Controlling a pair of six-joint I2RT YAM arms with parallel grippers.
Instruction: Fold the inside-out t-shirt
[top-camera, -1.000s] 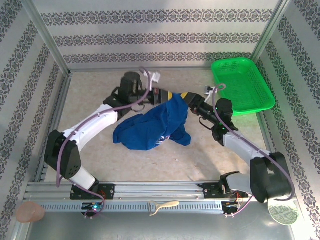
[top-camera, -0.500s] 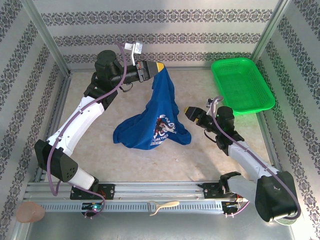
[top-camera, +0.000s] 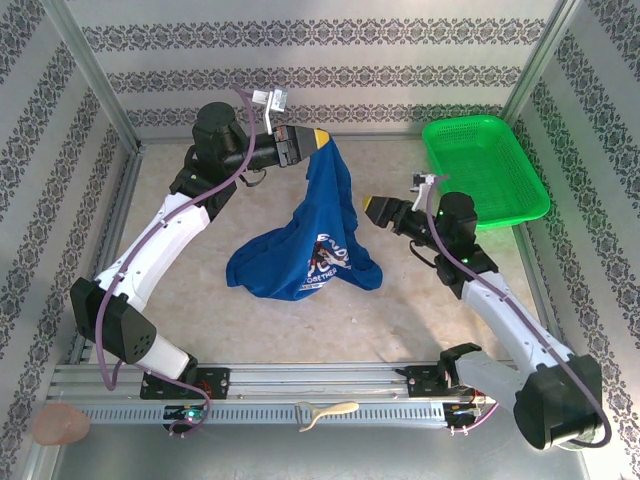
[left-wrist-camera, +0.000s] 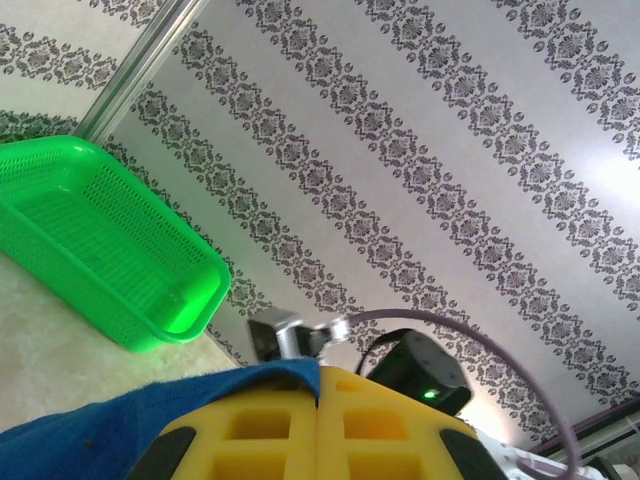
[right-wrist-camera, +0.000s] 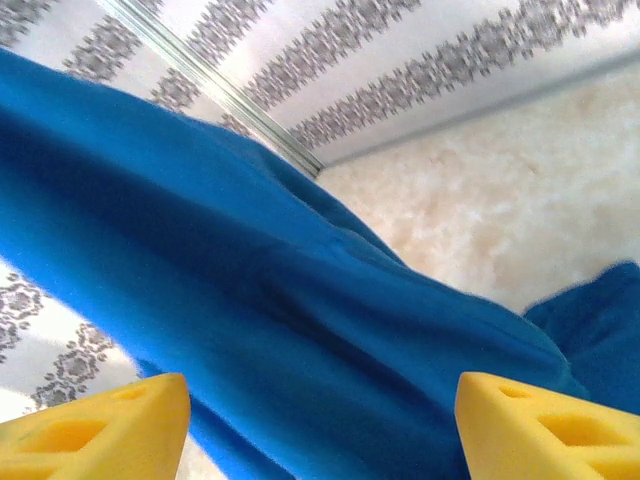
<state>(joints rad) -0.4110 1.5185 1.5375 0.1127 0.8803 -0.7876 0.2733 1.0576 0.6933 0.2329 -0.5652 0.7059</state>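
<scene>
White walls (top-camera: 300, 60) striped with dark damask bands enclose a mottled beige counter (top-camera: 400, 320), joined at the corners by bare metal posts (top-camera: 92, 75), with a slotted aluminium rail (top-camera: 300, 382) along its near edge.

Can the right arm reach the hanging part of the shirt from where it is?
Probably yes: the right gripper is open beside the t-shirt, which hangs from the shut left gripper, with nothing between them.

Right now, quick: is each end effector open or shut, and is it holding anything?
Left end effector: closed, pinching the blue t-shirt and holding it up.
Right end effector: open, gripping nothing, beside the hanging shirt.
</scene>
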